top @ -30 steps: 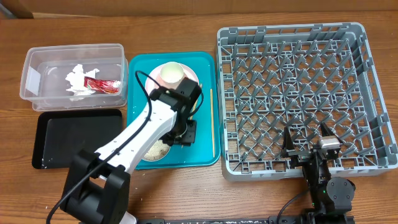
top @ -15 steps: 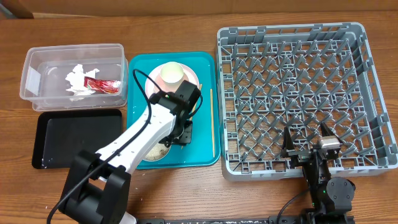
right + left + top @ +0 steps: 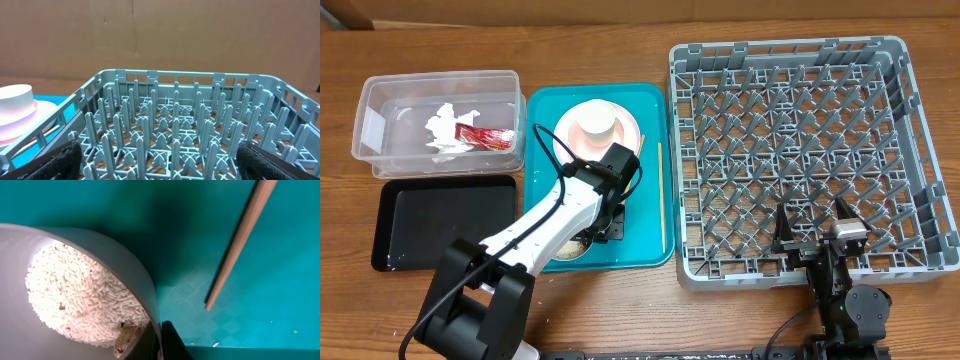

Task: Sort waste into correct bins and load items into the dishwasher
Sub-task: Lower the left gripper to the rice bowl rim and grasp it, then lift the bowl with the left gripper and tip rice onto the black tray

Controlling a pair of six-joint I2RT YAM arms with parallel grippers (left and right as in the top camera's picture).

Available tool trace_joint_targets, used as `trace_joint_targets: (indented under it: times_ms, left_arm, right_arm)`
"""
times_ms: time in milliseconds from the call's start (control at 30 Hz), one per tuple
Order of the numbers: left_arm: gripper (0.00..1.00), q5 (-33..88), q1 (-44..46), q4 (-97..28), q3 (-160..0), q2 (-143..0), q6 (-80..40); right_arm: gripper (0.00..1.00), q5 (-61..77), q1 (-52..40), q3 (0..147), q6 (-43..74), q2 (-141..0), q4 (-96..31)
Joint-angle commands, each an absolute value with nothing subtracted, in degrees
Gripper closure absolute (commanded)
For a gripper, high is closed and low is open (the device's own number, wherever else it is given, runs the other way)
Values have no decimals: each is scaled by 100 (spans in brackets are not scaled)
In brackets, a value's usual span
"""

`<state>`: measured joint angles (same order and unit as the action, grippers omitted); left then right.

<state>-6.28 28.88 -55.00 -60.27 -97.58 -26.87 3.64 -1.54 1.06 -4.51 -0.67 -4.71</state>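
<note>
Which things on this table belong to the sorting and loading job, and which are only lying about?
Part of the job:
bowl, rice, pink plate, white cup, chopstick, tissue, red wrapper, clear tub, black tray, grey dish rack.

Only lying about:
teal tray, which merely carries the dishes; wooden table.

Left fingers (image 3: 172, 342) clamp down
They slide lower in frame, pinching the bowl (image 3: 142, 287) rim.
</note>
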Motion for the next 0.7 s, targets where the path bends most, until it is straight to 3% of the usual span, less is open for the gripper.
trace_joint_targets:
  times_ms: [0, 400, 667]
  left_arm:
    - [96, -628, 2886, -5498, -6029, -9647, -2724]
    - [96, -333, 2650, -6265, -7476, -8932, -2681]
    - [96, 49, 1260, -7091, -8171, -8318, -2165]
  right_arm:
    - [0, 377, -154, 45, -456, -16, -445]
    - [0, 375, -154, 45, -456, -16, -445]
    - [0, 377, -154, 45, -456, -16, -445]
